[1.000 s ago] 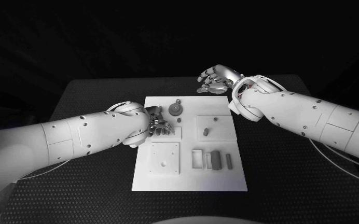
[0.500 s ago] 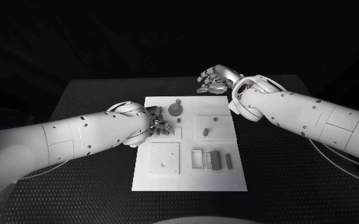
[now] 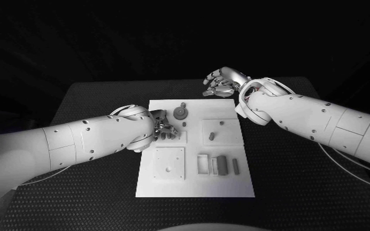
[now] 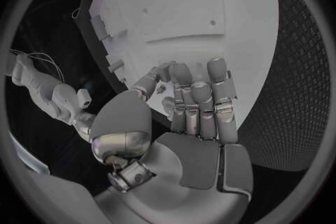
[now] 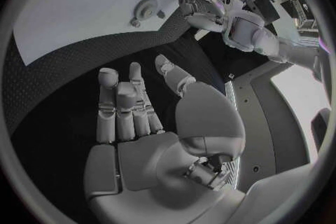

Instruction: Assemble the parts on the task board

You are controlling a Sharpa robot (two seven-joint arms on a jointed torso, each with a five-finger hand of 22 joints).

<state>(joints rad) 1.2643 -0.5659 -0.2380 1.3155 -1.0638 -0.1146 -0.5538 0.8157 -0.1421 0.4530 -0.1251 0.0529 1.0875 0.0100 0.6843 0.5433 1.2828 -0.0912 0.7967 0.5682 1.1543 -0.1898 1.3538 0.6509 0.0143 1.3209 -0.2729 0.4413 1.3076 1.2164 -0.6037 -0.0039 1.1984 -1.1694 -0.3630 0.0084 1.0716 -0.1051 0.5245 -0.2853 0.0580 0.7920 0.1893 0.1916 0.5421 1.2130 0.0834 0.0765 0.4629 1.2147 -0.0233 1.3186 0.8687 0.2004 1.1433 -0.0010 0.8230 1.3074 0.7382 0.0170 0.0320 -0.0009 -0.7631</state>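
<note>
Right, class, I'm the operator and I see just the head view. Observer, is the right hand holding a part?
Observer: No. The right wrist view shows the right hand with a bare palm, over the black table, off the task board.
Operator: And the left hand?
Observer: In the left wrist view the left hand curls over the task board. Something small sits by its fingertips, but I cannot tell whether it is pinched.
</note>
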